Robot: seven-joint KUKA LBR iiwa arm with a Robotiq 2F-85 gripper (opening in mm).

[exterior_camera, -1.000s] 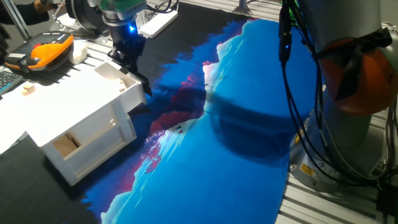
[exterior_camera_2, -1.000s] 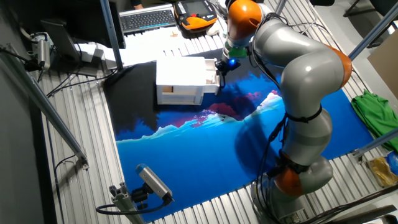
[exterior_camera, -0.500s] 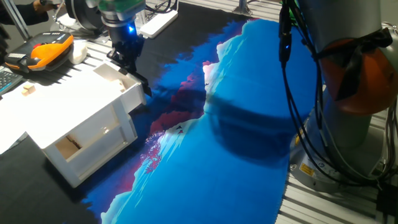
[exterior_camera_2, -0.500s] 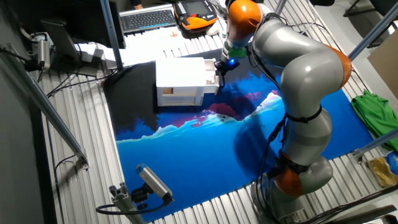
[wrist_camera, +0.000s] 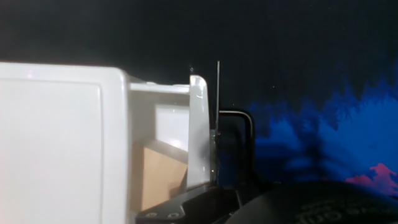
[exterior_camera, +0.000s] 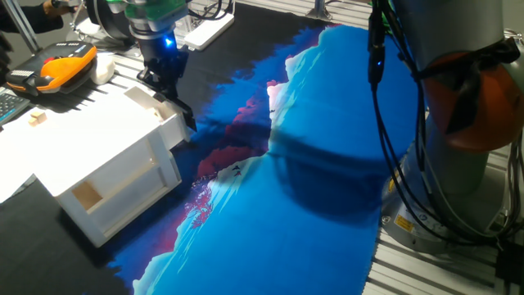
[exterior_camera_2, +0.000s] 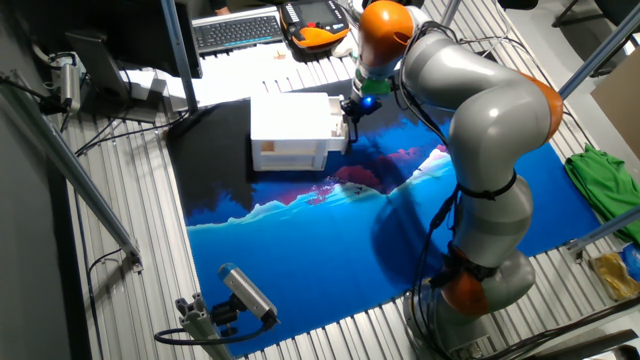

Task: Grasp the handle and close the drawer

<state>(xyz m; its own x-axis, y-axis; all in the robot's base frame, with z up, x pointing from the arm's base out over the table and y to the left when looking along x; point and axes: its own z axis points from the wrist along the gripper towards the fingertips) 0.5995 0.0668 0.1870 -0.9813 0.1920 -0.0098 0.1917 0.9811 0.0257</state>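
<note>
Looking at one fixed view, you see the gripper [exterior_camera: 182, 115] down at the front of the drawer [exterior_camera: 168, 123], which sticks out only a little from the upper part of the white cabinet [exterior_camera: 98, 176]. The black fingers reach the drawer's front corner, right where the handle sits, but the handle itself is hidden behind them in this view. You cannot tell from here whether the fingers are clamped on the handle or only resting beside it.

From the other fixed view, the cabinet [exterior_camera_2: 290, 130] stands on the dark end of the blue and black cloth [exterior_camera_2: 400, 250], and the gripper [exterior_camera_2: 347, 112] meets the cabinet's right-hand face, where the drawer front is. The grey and orange arm [exterior_camera_2: 480, 110] arches over the cloth from its base at the near table edge. A keyboard [exterior_camera_2: 238, 28] and an orange and black handheld controller [exterior_camera_2: 315, 15] lie on the table beyond the cabinet.

The hand view gives you the closest look. The drawer [wrist_camera: 200, 130] is partly open, with a gap between its front panel and the cabinet [wrist_camera: 62, 143], and a tan wooden block [wrist_camera: 160, 177] shows inside. The handle [wrist_camera: 239, 140] is a thin black bar loop standing off the front panel, upright in the frame. Dark gripper parts fill the bottom edge, yet the fingertips are not clear enough to tell whether they pinch the handle.
</note>
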